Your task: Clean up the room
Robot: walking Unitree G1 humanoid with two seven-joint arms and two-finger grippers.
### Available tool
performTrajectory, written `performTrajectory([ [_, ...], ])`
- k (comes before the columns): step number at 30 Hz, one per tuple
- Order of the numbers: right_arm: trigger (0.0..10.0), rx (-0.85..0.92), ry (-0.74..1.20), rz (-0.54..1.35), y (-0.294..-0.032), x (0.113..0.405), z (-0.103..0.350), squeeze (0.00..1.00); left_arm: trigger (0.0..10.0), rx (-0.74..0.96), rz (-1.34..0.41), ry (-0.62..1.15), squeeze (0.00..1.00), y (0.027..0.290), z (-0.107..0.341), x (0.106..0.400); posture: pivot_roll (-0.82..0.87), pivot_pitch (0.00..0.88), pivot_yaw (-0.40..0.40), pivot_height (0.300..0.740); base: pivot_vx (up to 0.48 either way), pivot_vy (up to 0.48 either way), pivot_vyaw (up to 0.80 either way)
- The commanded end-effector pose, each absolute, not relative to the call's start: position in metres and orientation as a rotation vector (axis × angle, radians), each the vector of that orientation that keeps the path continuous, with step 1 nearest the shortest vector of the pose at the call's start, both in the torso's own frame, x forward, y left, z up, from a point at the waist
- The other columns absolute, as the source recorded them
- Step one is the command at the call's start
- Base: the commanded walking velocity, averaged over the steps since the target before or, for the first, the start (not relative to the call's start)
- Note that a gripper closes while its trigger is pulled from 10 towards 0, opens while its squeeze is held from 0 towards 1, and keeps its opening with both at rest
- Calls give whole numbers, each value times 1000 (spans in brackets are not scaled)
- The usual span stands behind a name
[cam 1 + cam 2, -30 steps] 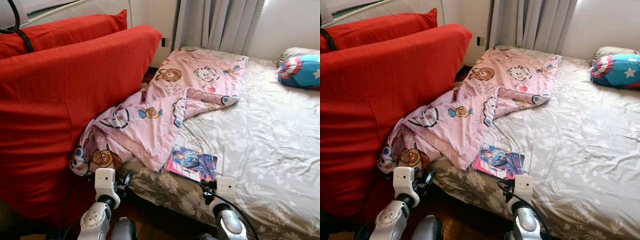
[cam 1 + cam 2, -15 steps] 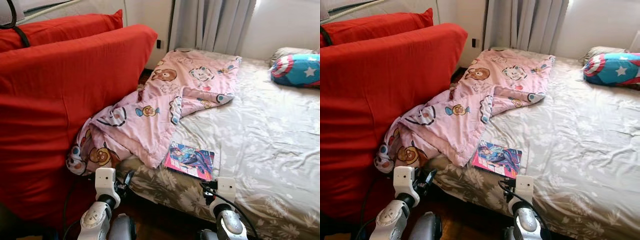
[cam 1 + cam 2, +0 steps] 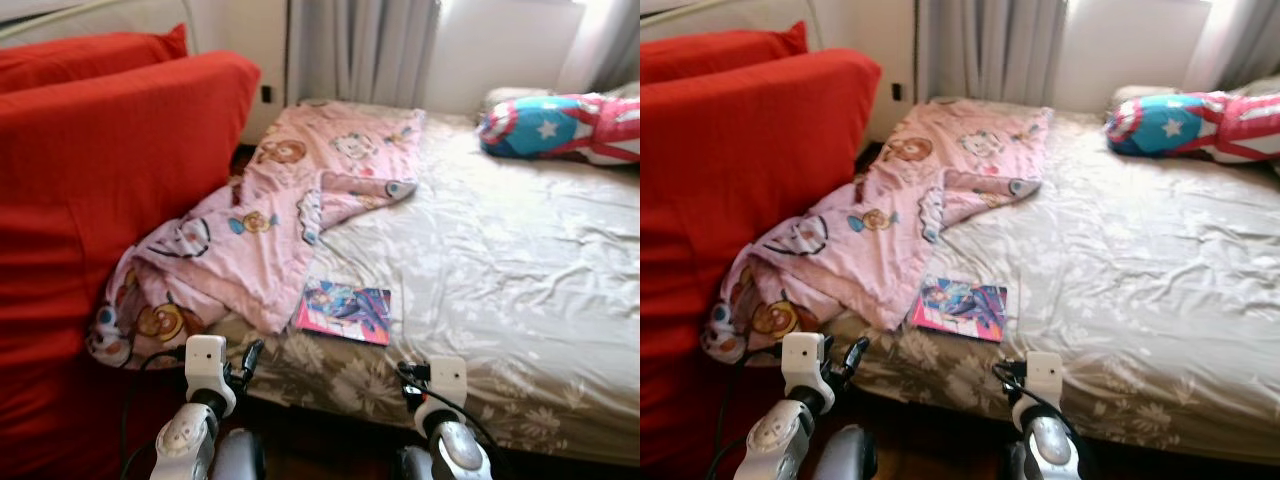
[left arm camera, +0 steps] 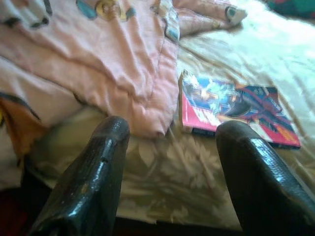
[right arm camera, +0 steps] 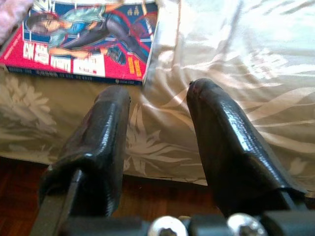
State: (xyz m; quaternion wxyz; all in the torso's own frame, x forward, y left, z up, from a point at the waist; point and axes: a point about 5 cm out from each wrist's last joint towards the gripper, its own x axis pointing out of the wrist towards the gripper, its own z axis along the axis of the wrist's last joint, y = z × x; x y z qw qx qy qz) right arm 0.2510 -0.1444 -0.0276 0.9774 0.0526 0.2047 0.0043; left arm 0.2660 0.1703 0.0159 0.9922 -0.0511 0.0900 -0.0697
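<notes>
- Red sofa [image 3: 110, 200] at left, beside the bed [image 3: 520, 280].
- Pink blanket [image 3: 260, 220] drapes off the bed's left edge.
- Left pincer [image 4: 170, 130]: open, empty, near the blanket.
- Magazine [image 3: 345, 311] lies flat by the near bed edge.
- Right pincer [image 5: 160, 93]: open, empty, below the magazine.

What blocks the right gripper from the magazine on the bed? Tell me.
Nothing visible does. The magazine lies flat near the bed's front edge, beside the pink blanket, whose corner meets its side without covering it. The right gripper, fingers apart, hangs just below the edge, with bare sheet between.
</notes>
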Motion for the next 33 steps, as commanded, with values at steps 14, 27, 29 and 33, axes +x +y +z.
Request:
performTrajectory([
  [14,10000,128,393,29,-140,252,-26,0,10000,-95,-146,173,0,171,18,268,39,14,-39,611,0,0,488],
  [27,10000,126,391,41,-139,252,-26,0,10000,-95,-147,172,0,171,18,268,38,14,-38,611,0,0,246],
  [29,10000,132,392,35,-139,251,-26,0,10000,-95,-147,172,0,171,18,268,40,15,-38,611,0,0,0],
  [33,10000,138,393,36,-138,251,-26,0,10000,-95,-147,172,0,171,18,268,39,17,-38,611,122,0,0],
])
